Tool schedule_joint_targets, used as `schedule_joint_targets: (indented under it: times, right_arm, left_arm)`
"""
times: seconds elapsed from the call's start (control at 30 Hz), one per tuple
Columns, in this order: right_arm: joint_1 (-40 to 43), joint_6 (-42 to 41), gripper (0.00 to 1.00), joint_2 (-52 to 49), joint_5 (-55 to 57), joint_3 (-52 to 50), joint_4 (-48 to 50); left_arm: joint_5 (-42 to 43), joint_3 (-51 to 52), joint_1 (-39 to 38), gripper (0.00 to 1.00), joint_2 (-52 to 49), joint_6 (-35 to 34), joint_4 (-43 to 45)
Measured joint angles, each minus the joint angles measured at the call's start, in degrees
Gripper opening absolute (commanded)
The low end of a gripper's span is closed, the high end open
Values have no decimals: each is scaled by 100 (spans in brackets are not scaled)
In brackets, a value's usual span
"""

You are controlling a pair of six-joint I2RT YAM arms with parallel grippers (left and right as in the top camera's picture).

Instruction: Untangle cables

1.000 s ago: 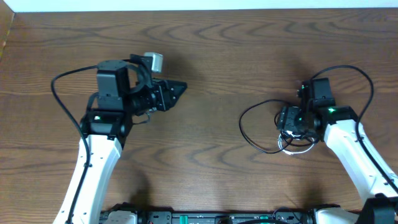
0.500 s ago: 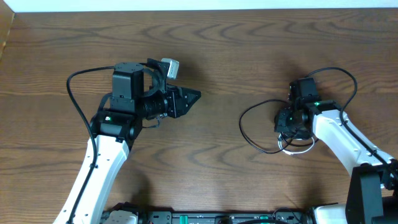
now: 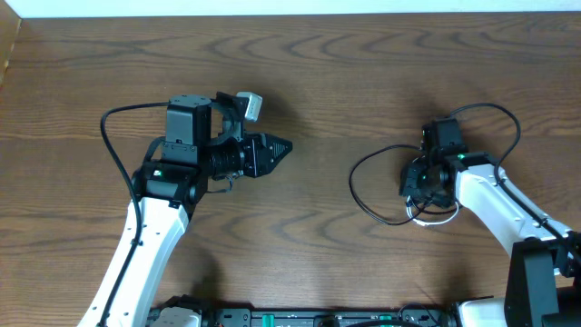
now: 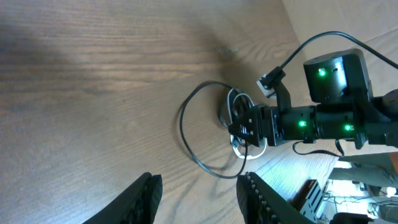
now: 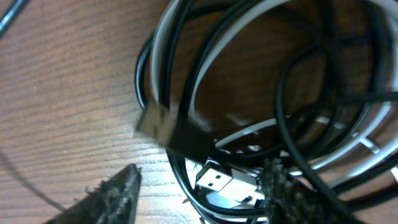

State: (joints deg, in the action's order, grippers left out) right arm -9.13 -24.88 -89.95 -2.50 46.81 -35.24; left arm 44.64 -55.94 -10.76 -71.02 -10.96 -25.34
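We see the cables (image 3: 422, 213) lying as a tangled coil on the right side of the wooden table (image 3: 318, 73), with one black loop spreading leftward. The right gripper (image 3: 425, 186) hangs directly over the coil. Its fingers (image 5: 115, 190) are spread either side of a silver USB plug (image 5: 217, 180) and clamp nothing. The left gripper (image 3: 283, 145) is well apart from the coil, likewise spread and empty.

A dark brown wooden table (image 3: 363, 73) with strong wavy grain fills the overhead view, evenly lit. A white strip (image 3: 272, 7) runs along its far edge, and a black rail (image 3: 318, 318) lines the near edge.
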Motion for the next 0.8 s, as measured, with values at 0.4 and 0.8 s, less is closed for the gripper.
schedule_joint_targets:
  times: [0.4,0.8]
  right_arm:
    - [0,507,1,0,-315,-199,341]
    - [0,1071,1,2,-3134,-264,2127]
  left_arm:
    - [0,0,-2,44,0,33,-129]
    - [-2,0,-2,50,0,291,-553]
